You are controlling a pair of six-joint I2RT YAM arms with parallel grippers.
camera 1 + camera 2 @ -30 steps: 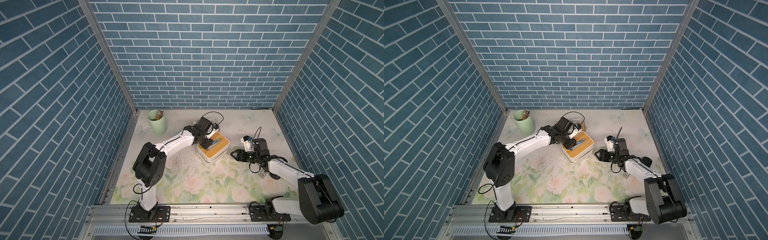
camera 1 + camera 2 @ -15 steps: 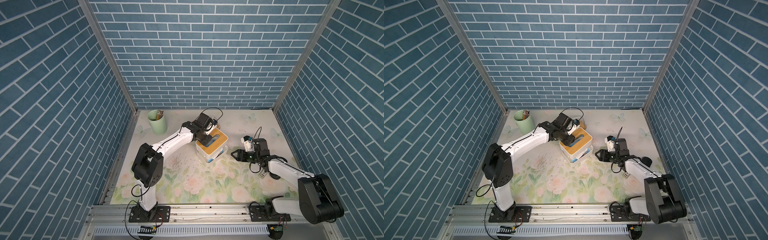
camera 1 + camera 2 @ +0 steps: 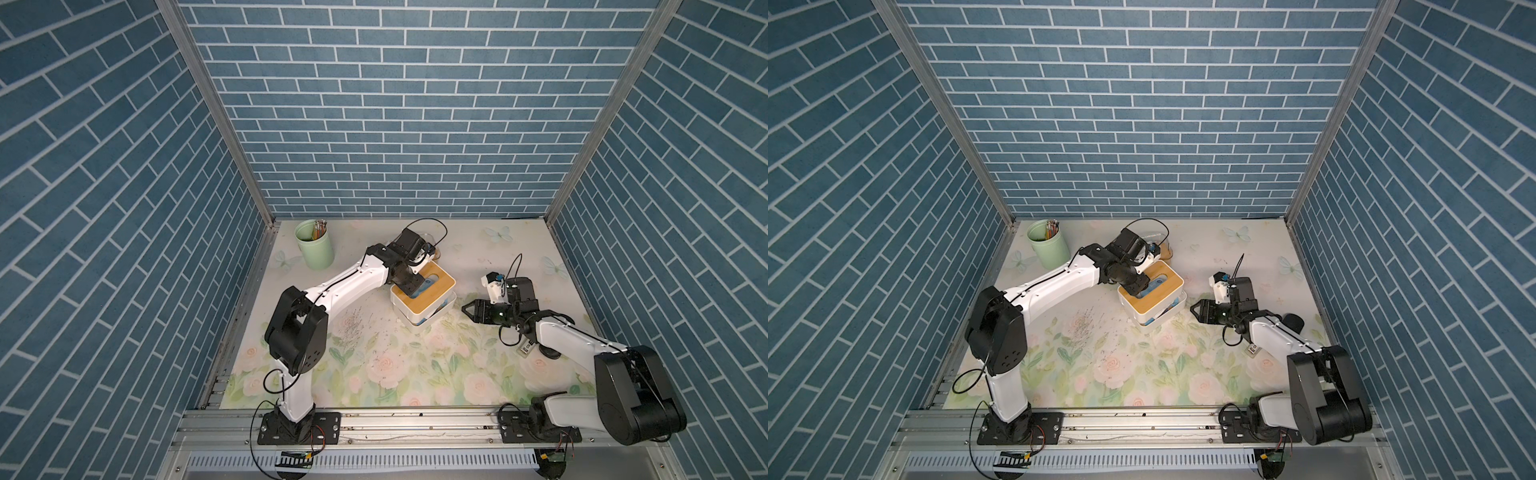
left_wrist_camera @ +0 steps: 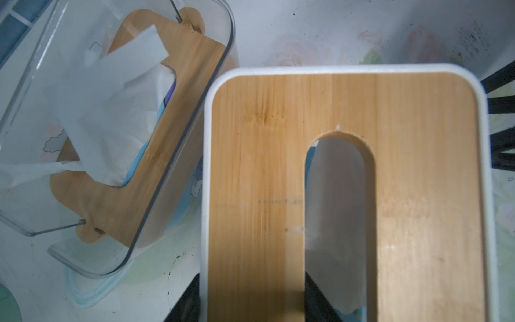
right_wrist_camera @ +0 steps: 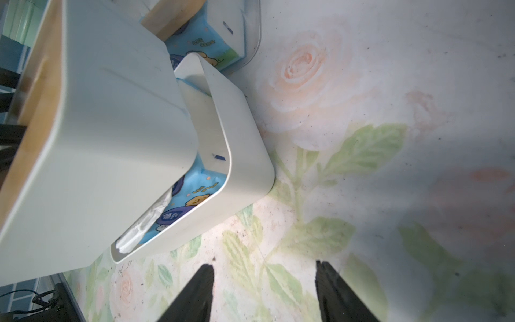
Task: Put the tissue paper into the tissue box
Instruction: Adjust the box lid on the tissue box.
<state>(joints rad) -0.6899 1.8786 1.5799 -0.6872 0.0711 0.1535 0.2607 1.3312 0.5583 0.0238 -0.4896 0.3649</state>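
The tissue box is in two parts. Its white base point(image 3: 445, 308) point(image 3: 1173, 312) point(image 5: 245, 156) stands mid-table, with the blue cartoon-printed tissue paper pack point(image 5: 195, 192) inside. The lid point(image 3: 434, 287) point(image 3: 1160, 289) point(image 4: 404, 195) point(image 5: 111, 125), a bamboo top with a long slot, hangs tilted just above the base. My left gripper point(image 3: 409, 286) point(image 3: 1138, 286) point(image 4: 252, 304) is shut on the lid's rim, one finger down through the slot and one outside. My right gripper point(image 3: 467, 309) point(image 3: 1196, 309) point(image 5: 263, 292) rests low to the right of the base, open with nothing in it.
A clear box point(image 4: 220, 64) with a bamboo plate and loose white tissue point(image 4: 106, 111) stands just behind the white base. A green cup point(image 3: 314, 249) point(image 3: 1048, 249) of pencils sits at the back left. Brick walls close in three sides.
The lid sat flush on the base one second ago. My left gripper has since raised it and tipped it toward the back left, which uncovers the pack. The right arm stayed still.
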